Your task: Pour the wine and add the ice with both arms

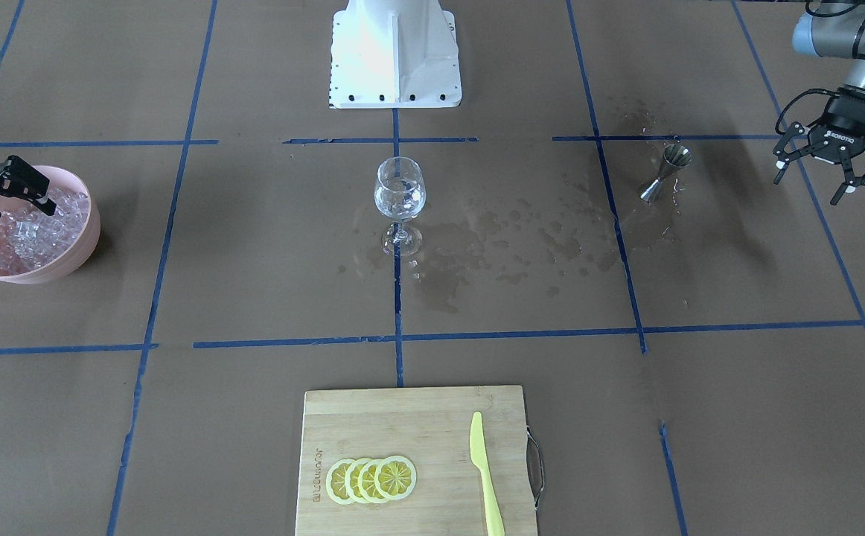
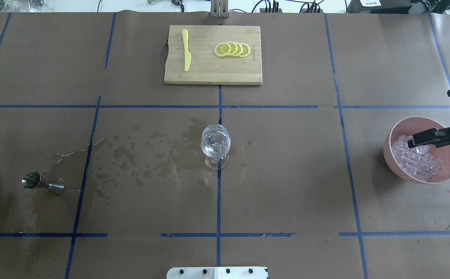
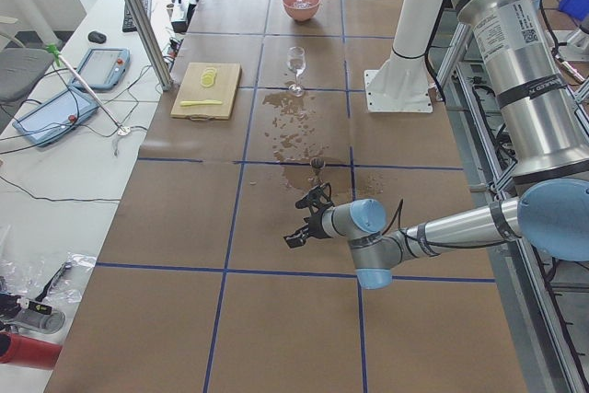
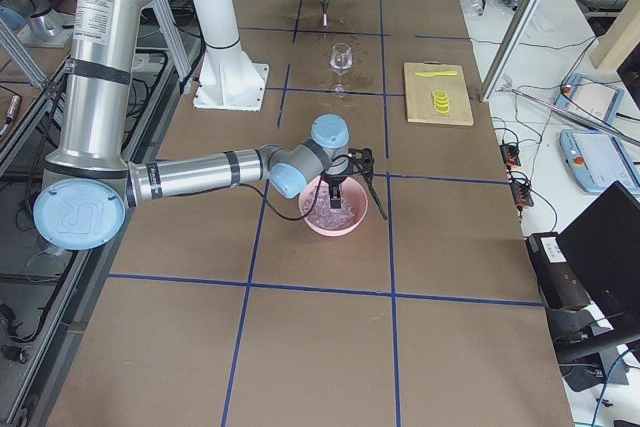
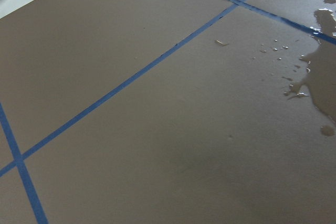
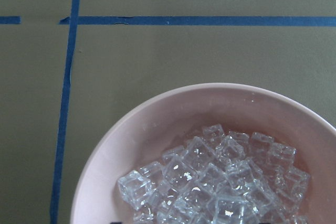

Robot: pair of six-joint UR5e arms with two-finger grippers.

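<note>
The ice [image 1: 38, 227] fills a pink bowl [image 1: 75, 253] at the table's end on my right side; the bowl [image 2: 399, 170] and the ice [image 6: 210, 182] also show overhead and in the right wrist view. My right gripper [image 1: 19, 208] hovers over the bowl, open and empty, also seen from overhead [image 2: 430, 118]. A clear stemmed glass [image 1: 400, 193] stands at the table's middle; wine in it is hard to make out. My left gripper [image 1: 811, 187] hangs open and empty, just outboard of a steel jigger [image 1: 667, 173] that stands upright.
Wet patches [image 1: 507, 246] spread between the glass and the jigger [image 2: 41, 183]. A wooden cutting board [image 1: 417, 424] on the far side holds lemon slices [image 1: 371, 479] and a yellow knife [image 1: 486, 476]. The white base block [image 1: 395, 52] sits at the near edge.
</note>
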